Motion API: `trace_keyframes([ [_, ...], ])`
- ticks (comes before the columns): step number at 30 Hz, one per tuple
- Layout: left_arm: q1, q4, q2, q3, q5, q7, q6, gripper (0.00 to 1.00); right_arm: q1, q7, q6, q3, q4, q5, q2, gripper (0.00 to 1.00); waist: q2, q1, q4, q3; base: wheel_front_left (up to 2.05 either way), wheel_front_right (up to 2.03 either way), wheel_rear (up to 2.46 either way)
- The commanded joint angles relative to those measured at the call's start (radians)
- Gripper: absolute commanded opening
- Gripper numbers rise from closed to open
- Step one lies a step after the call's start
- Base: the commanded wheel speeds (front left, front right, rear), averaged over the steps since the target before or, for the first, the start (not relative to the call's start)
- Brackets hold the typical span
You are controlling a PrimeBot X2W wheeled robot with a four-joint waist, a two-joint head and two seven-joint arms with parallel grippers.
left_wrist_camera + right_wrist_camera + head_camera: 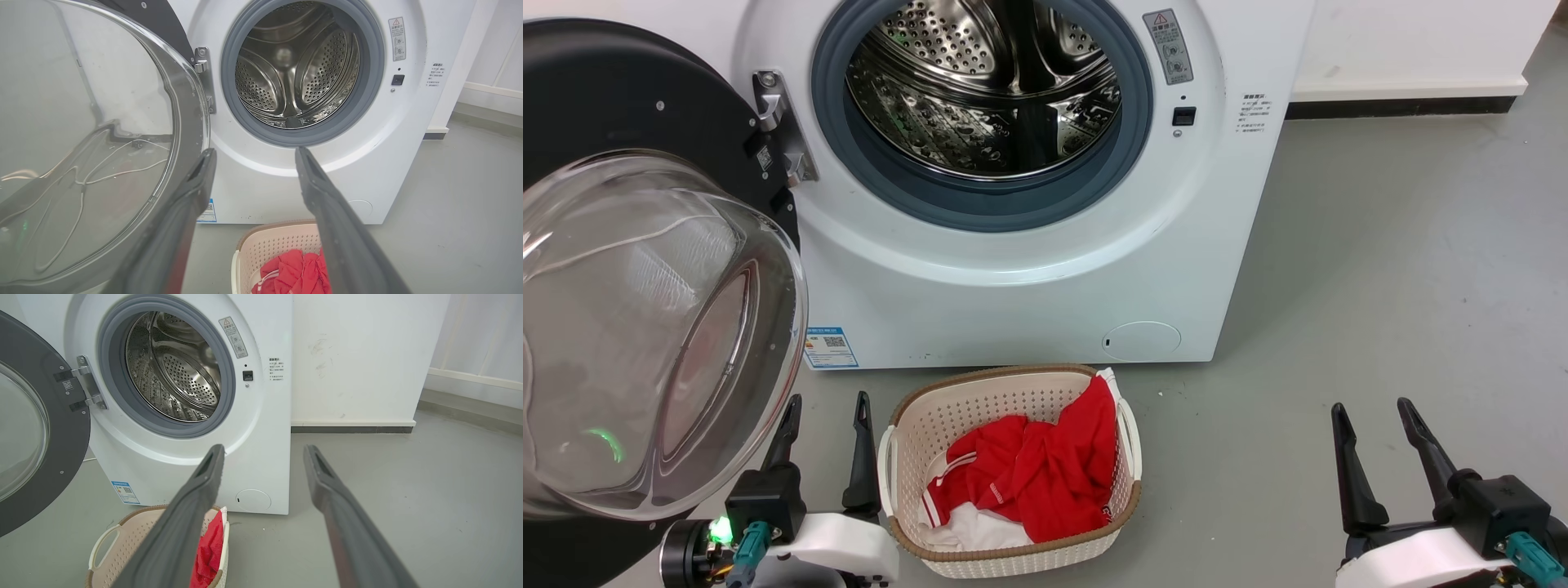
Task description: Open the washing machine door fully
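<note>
The white washing machine (pixel 1013 294) (pixel 367 171) (pixel 261 428) stands ahead with its steel drum exposed. Its round black washing machine door (pixel 621 106) (pixel 90 134) (pixel 61 428), with a clear bulging glass bowl, is swung out wide to the left on its hinge (pixel 780 131). My left gripper (pixel 827 402) (pixel 253 153) is open and empty, low beside the glass bowl's lower right edge, apart from it. At the lower right my right gripper (pixel 1372 407) (pixel 263 448) is open and empty above the floor.
A beige perforated basket (pixel 907 425) (pixel 261 249) (pixel 122 539) with red and white clothes sits on the grey floor in front of the machine, just right of my left gripper. A white wall with a dark skirting (pixel 1405 106) runs behind on the right.
</note>
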Motion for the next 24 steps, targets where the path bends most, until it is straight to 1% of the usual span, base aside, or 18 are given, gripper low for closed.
trace_keyframes([
  [1, 0.011, -0.004, -0.003, 0.003, 0.008, -0.002, -0.001, 1.00, 0.013, 0.001, -0.001, 0.000, -0.002, 0.004, 0.002, 1.00, 0.0000, 0.0000, 0.000, 0.000, 0.00, 0.00, 0.00],
  [3, 0.012, -0.004, -0.002, 0.003, 0.009, -0.002, -0.002, 1.00, 0.013, 0.000, -0.001, 0.000, -0.001, 0.006, 0.002, 1.00, 0.0000, 0.0000, 0.000, 0.001, 0.00, 0.00, 0.00],
  [4, 0.001, 0.002, 0.000, 0.001, 0.007, 0.000, -0.001, 0.00, 0.000, 0.000, 0.000, 0.000, 0.003, 0.001, 0.000, 0.00, 0.0000, 0.0000, 0.000, 0.001, 0.00, 0.00, 0.00],
  [6, 0.009, 0.021, -0.001, -0.001, 0.005, 0.004, -0.001, 0.00, 0.002, 0.000, 0.000, 0.001, 0.021, 0.002, 0.000, 0.00, 0.0000, 0.0000, 0.000, 0.001, 0.00, 0.00, 0.00],
  [7, 0.003, 0.027, -0.001, 0.006, -0.012, 0.012, -0.003, 0.00, 0.004, 0.000, 0.000, 0.003, 0.019, 0.020, 0.000, 0.00, 0.0000, 0.0000, 0.000, 0.001, 0.00, 0.00, 0.00],
  [17, -0.011, 0.033, -0.006, 0.030, -0.218, 0.066, -0.027, 0.00, -0.024, 0.033, 0.000, 0.002, 0.044, 0.244, -0.012, 0.00, 0.0000, 0.0000, 0.000, 0.001, 0.00, 0.00, 0.00],
  [18, -0.011, 0.033, -0.006, 0.030, -0.218, 0.066, -0.027, 0.00, -0.024, 0.033, 0.000, 0.002, 0.044, 0.244, -0.012, 0.00, 0.0000, 0.0000, 0.000, 0.001, 0.00, 0.00, 0.00],
  [24, -0.014, 0.031, -0.008, 0.038, -0.330, 0.089, -0.040, 0.00, -0.039, 0.050, 0.000, 0.001, 0.058, 0.361, -0.017, 0.00, 0.0000, 0.0000, 0.000, 0.001, 0.00, 0.00, 0.00],
])
